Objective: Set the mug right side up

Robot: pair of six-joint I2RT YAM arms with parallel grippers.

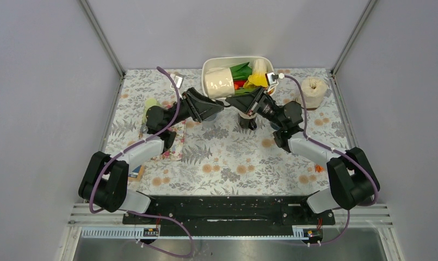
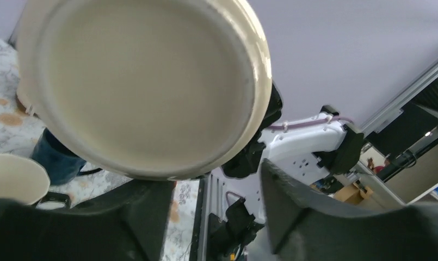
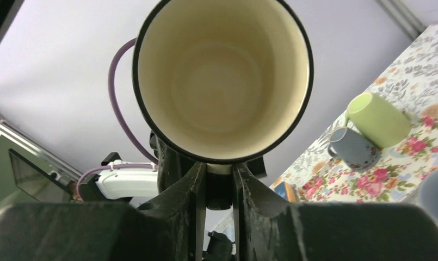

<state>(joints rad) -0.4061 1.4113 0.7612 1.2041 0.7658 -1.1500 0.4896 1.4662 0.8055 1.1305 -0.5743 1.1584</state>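
The mug has a cream inside and a black rim. Its mouth faces the right wrist camera. My right gripper is shut on the mug's black handle and holds it in the air above the table's middle. In the left wrist view the mug's cream base fills the upper left. My left gripper is open, its two fingers wide apart just below that base. In the top view both grippers, left and right, meet tip to tip and hide little of the mug.
A white bin with green and yellow items stands at the back. A paper roll stands back right. A dark mug sits under the grippers. A green mug and a grey mug stand by a floral cloth.
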